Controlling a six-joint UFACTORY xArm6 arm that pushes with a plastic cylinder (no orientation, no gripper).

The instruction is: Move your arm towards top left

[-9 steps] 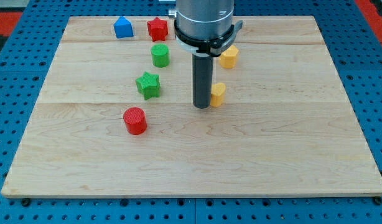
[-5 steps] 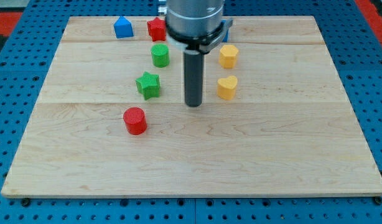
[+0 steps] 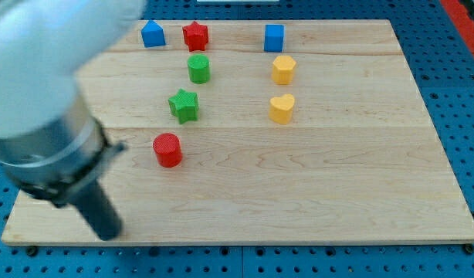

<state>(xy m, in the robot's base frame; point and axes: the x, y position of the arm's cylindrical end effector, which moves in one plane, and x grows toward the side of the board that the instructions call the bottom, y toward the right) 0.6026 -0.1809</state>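
My arm fills the view's left side, large and blurred. My tip (image 3: 107, 233) is moving near the board's bottom left corner, below and left of the red cylinder (image 3: 167, 149). The green star (image 3: 184, 105) and green cylinder (image 3: 198, 68) lie above the red cylinder. A blue block with a peaked top (image 3: 152, 34) and a red star (image 3: 194, 35) sit along the top edge. A blue cube (image 3: 274, 37), a yellow hexagonal block (image 3: 283, 69) and a yellow heart (image 3: 281, 108) stand in a column right of centre. My tip touches no block.
The wooden board (image 3: 337, 177) lies on a blue perforated table (image 3: 468, 116). My arm's body hides the board's upper left corner and left edge.
My tip has swept from the board's middle, beside the yellow heart, down and left to the bottom left corner. The blue cube is uncovered. Only the yellow heart has moved, a little up and right.
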